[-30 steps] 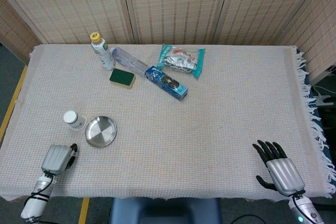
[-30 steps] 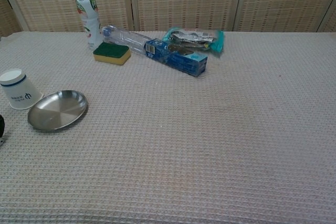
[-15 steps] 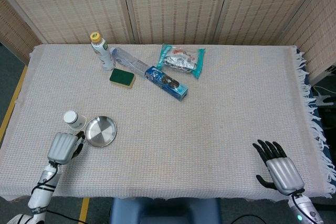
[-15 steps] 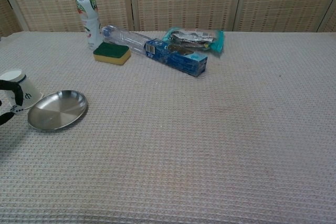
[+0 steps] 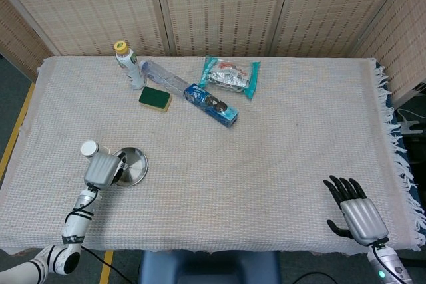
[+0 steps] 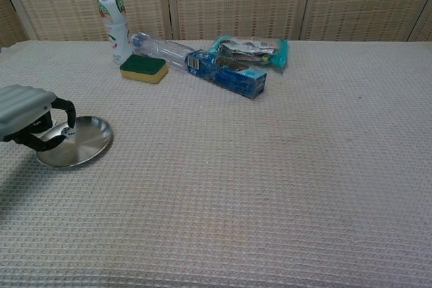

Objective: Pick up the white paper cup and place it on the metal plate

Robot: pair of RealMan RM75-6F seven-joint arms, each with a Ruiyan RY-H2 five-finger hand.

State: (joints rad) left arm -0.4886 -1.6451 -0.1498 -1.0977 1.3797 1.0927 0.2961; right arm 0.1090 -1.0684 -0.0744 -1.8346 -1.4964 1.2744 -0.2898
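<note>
White paper cup point(image 5: 88, 148) upside down on desk point(image 5: 279, 144), just left of round metal plate point(image 5: 135, 164). Left robot hand point(image 5: 102, 169) over plate's left edge, fingers curled, grip unclear. Right robot hand point(image 5: 356, 209) spread, holding nothing.

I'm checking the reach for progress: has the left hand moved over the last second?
Yes. The left hand has moved up from the table's near edge and now sits beside the white paper cup, over the metal plate's left rim.
</note>
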